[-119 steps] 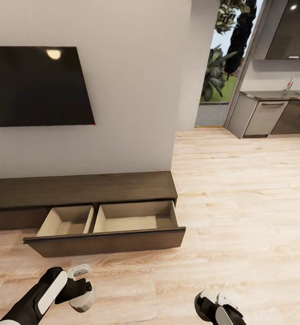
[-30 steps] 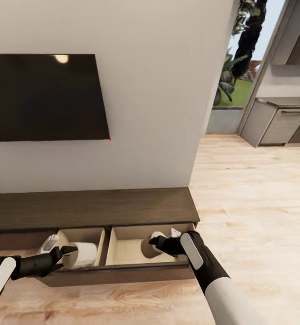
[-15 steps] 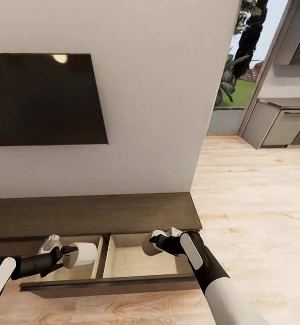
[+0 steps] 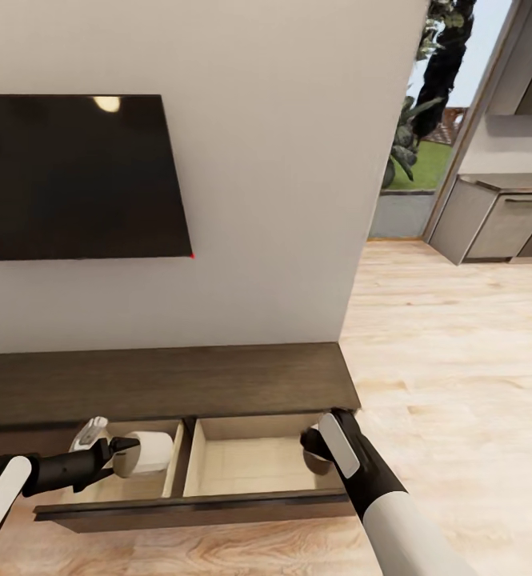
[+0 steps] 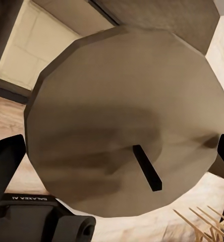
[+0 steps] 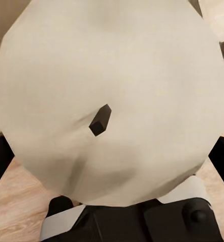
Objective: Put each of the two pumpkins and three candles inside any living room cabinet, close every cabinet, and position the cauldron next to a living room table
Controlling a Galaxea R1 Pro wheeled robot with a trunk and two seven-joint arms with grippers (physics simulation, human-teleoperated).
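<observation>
Both grippers clamped sideways on stubby candles, left gripper (image 4: 122, 456) with candle (image 4: 148, 452), right gripper (image 4: 310, 448) with second candle (image 6: 109, 101), over the open cabinet (image 4: 218, 384) drawers; probably light, rigid, slick wax, so squeeze mid-body.

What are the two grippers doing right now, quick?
Left gripper: closed on a candle, over the open drawer.
Right gripper: closed on another candle, over the drawer's right compartment.
</observation>
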